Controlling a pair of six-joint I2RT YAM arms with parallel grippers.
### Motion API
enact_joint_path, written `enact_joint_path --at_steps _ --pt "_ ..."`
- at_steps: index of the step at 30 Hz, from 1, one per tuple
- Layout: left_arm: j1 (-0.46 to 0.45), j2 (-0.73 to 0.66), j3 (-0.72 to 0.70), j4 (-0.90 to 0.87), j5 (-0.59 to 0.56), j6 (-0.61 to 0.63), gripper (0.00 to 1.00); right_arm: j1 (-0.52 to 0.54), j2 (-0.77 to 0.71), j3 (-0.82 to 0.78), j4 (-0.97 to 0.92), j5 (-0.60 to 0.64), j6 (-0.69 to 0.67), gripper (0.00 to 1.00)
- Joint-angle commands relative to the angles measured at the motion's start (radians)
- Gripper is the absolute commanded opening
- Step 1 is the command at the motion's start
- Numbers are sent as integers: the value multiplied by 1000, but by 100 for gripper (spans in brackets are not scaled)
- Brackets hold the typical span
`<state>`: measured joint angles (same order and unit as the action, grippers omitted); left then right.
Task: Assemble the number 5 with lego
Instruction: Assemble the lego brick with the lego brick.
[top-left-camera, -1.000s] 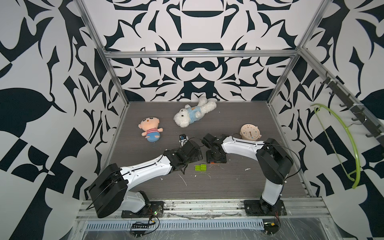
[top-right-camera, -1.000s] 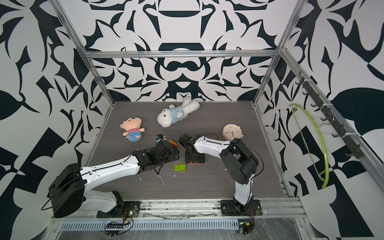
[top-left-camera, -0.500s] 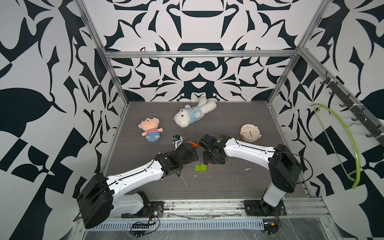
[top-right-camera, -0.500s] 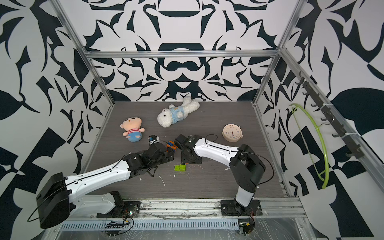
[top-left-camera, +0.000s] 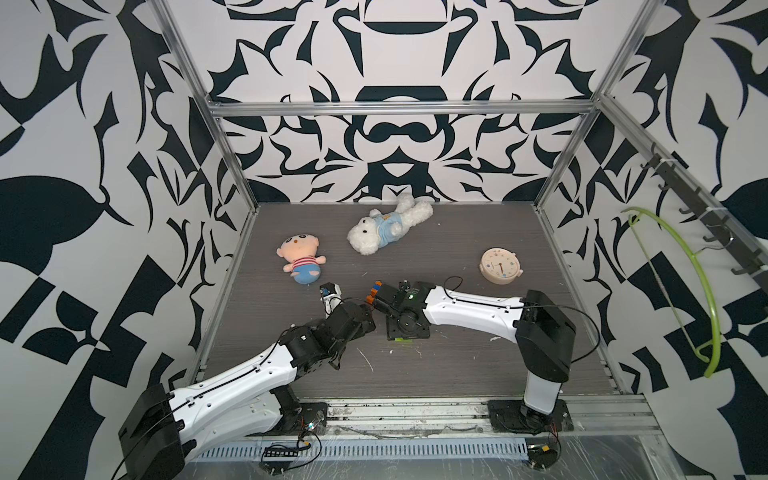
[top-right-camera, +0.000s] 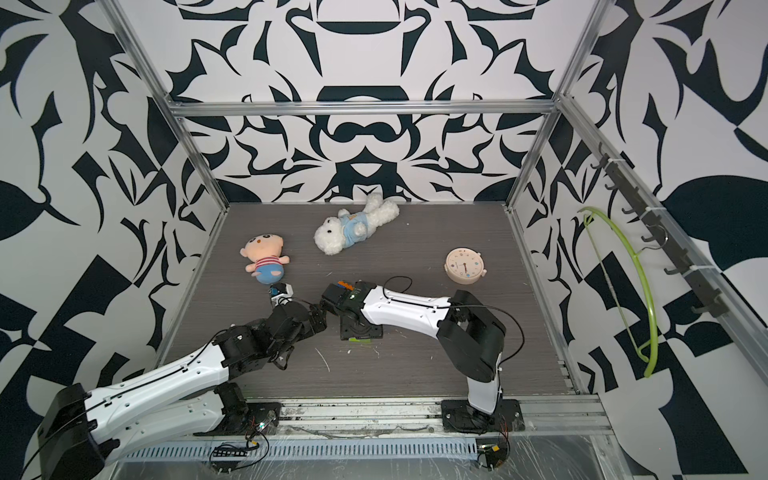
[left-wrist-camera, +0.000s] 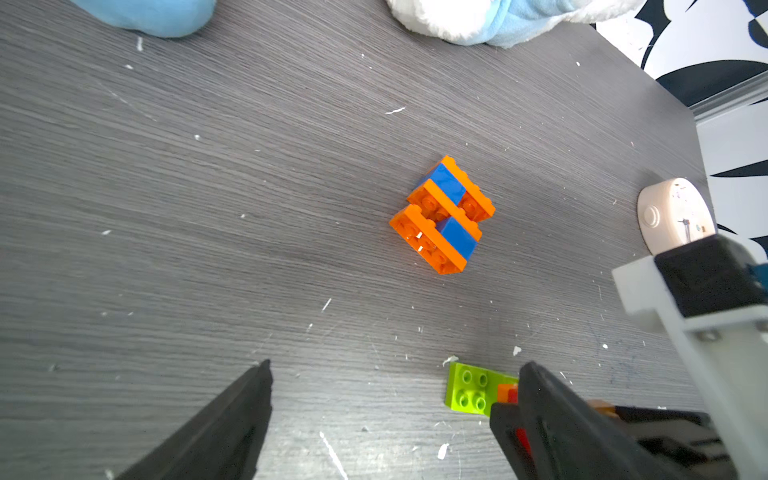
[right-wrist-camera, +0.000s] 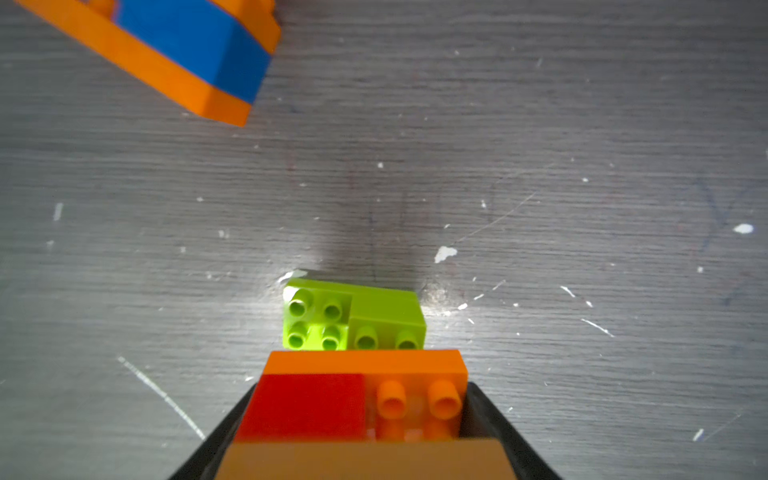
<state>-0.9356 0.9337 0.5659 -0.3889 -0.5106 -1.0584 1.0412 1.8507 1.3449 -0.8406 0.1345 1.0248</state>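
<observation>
- The right gripper (right-wrist-camera: 357, 411) is clamped on a small stack of orange, red and tan studded plastic bricks (right-wrist-camera: 361, 390); its black fingers (right-wrist-camera: 486, 419) press the stack from both sides.
- A pair of lime-green studded plastic bricks (right-wrist-camera: 353, 318) lies flat on the dark grey wood-grain table (top-left-camera: 457, 374); the held stack sits just beside them, its orange edge overlapping their near edge in the right wrist view; whether the two touch cannot be told.
- In a top view only a sliver of the lime-green bricks (top-left-camera: 401, 340) shows below the right wrist.
- The left gripper (left-wrist-camera: 395, 368) stands spread wide with nothing between its black fingers (left-wrist-camera: 232, 424) — bare table shows in the gap; the lime-green bricks (left-wrist-camera: 469, 390) lie just beside one finger.
- A cluster of orange and blue studded plastic bricks (left-wrist-camera: 442, 216) rests on the table, apart from the lime-green pair and out ahead of the left gripper; in both top views it peeps out just past the right wrist (top-left-camera: 376, 288).
- Farther back on the table lie a plush doll in a red-striped shirt (top-left-camera: 301, 259), a white plush dog in a light blue shirt (top-left-camera: 386, 230) and a round beige clock (top-left-camera: 500, 266) — all well apart from the bricks.
</observation>
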Motion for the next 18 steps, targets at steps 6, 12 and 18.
enact_joint_path --at_steps 6,12,18 --pt "6 -26 -24 -33 -22 -11 99 6 5 53 -33 64 46 65" --pt "6 -12 -17 -31 -16 -11 99 12 2 50 -8 24 71 65" --pt "6 -9 -18 -24 -12 -8 99 32 20 69 -13 25 88 65"
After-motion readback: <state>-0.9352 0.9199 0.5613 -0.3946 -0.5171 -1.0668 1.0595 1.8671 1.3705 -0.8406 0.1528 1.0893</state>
